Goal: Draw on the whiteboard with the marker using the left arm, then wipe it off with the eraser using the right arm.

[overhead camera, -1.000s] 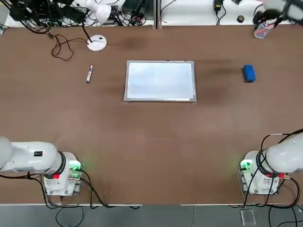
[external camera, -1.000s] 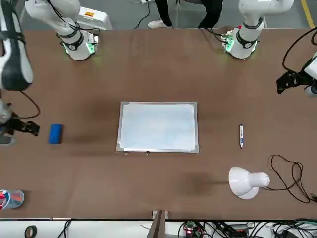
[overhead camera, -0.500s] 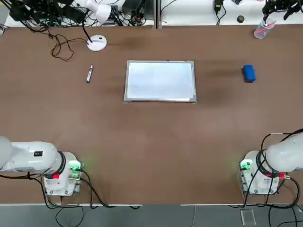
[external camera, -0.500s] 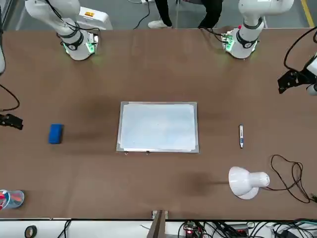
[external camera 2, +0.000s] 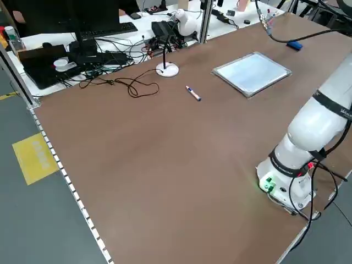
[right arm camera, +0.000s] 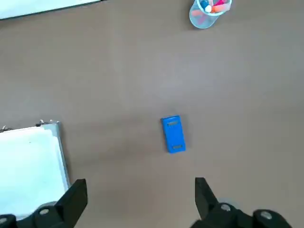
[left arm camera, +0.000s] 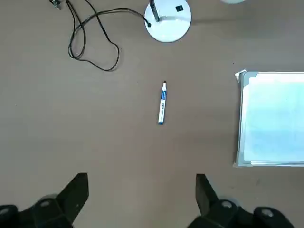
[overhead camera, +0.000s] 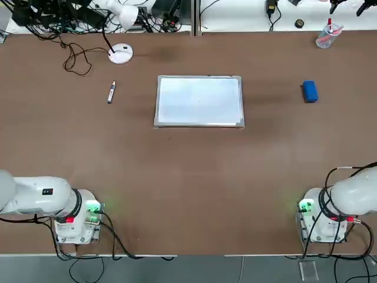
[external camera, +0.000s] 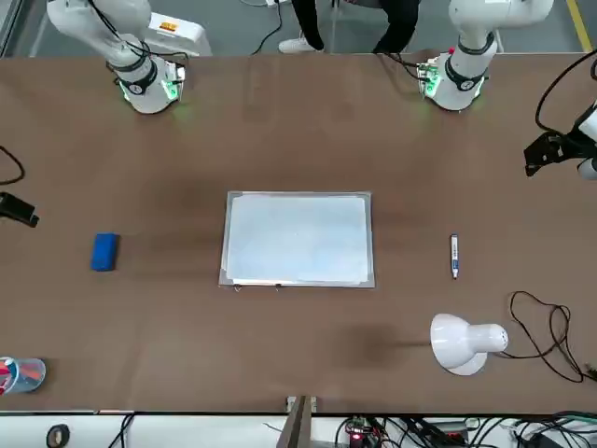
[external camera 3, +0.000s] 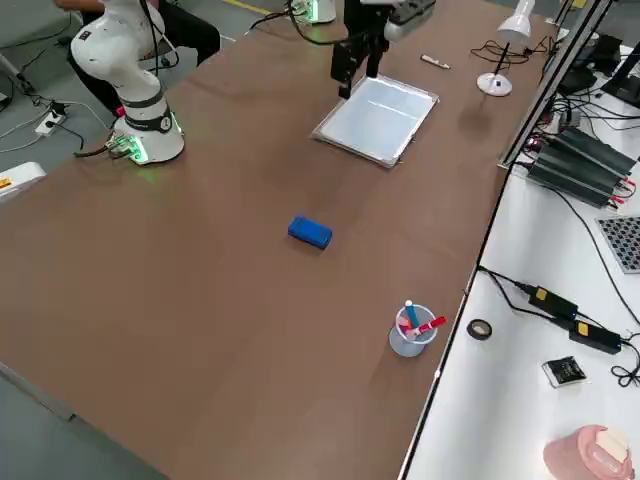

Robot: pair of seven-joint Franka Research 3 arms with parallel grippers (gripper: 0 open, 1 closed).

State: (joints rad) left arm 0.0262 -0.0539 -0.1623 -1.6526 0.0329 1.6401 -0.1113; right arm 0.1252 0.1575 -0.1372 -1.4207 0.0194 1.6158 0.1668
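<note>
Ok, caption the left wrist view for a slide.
Open left gripper high above the marker, between lamp base and whiteboard.

Both white arms are raised high above the worktop, the left gripper (left arm camera: 140, 199) and right gripper (right arm camera: 140, 202) each pointing straight down with fingers spread wide, holding nothing.
</note>
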